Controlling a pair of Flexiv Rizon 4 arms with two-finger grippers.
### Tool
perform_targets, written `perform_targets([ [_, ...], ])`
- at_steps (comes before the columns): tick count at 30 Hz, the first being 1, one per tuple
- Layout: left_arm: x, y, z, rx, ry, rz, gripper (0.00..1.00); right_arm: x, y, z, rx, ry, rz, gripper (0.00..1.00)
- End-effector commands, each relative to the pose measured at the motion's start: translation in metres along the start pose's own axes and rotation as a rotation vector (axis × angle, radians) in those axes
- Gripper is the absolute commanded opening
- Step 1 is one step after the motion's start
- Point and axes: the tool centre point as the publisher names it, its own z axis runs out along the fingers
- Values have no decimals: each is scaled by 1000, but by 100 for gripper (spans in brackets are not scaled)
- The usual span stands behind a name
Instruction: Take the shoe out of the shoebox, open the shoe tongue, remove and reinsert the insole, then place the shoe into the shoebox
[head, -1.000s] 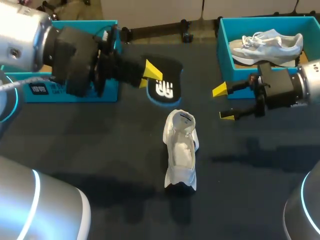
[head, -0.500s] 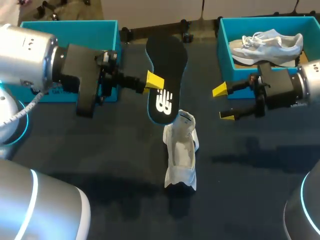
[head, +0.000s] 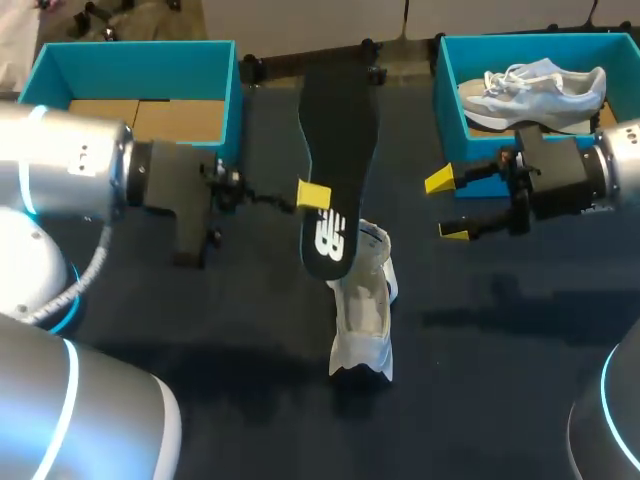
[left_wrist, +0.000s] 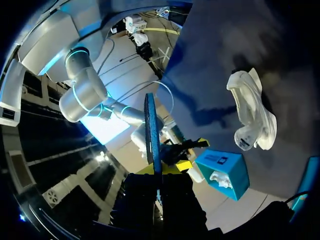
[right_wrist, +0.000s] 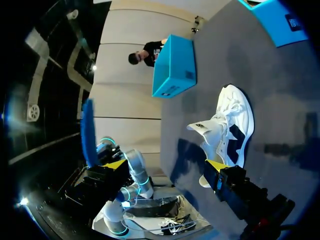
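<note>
A white shoe (head: 362, 305) stands on the dark table (head: 500, 380) near its middle. My left gripper (head: 313, 195) is shut on a black insole (head: 335, 130), gripping it at mid-length. The insole's logo end hangs just over the far end of the shoe. In the left wrist view the insole (left_wrist: 152, 130) stands edge-on between my yellow tips, with the shoe (left_wrist: 252, 112) lying ahead. My right gripper (head: 446, 206) stands open and empty to the right of the shoe, in front of the right shoebox (head: 447, 95). The right wrist view shows the shoe (right_wrist: 227, 125) ahead of one yellow fingertip (right_wrist: 215, 165).
The right shoebox holds a second, grey shoe (head: 535, 88). Another blue shoebox (head: 135, 60) stands open at the back left, behind my left arm. Bare table lies in front of the white shoe and to its right.
My left arm has come down and turned the insole, bringing it from beside the left box to over the shoe. The right arm and the shoe have not moved.
</note>
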Motion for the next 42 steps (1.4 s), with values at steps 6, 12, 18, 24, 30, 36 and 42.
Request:
perform_targets([
  [6,40,-14,19,-73,-1,-25,0,0,0,2,-1,-2,0,100],
  [12,60,-22,26,-104,-4,-71,0,0,0,2,-1,-2,0,100],
  [18,69,-24,28,-124,-38,-54,0,2,2,3,0,4,-3,100],
  [24,80,-20,36,-143,-41,-76,0,16,5,12,-12,10,-41,100],
  [30,86,-17,48,-156,-39,-90,0,23,5,26,-2,22,-64,100],
  [36,90,-14,59,-156,-39,-99,0,26,5,41,26,57,-84,100],
  [42,93,-10,67,-161,-34,-101,0,29,4,49,38,70,-82,92],
])
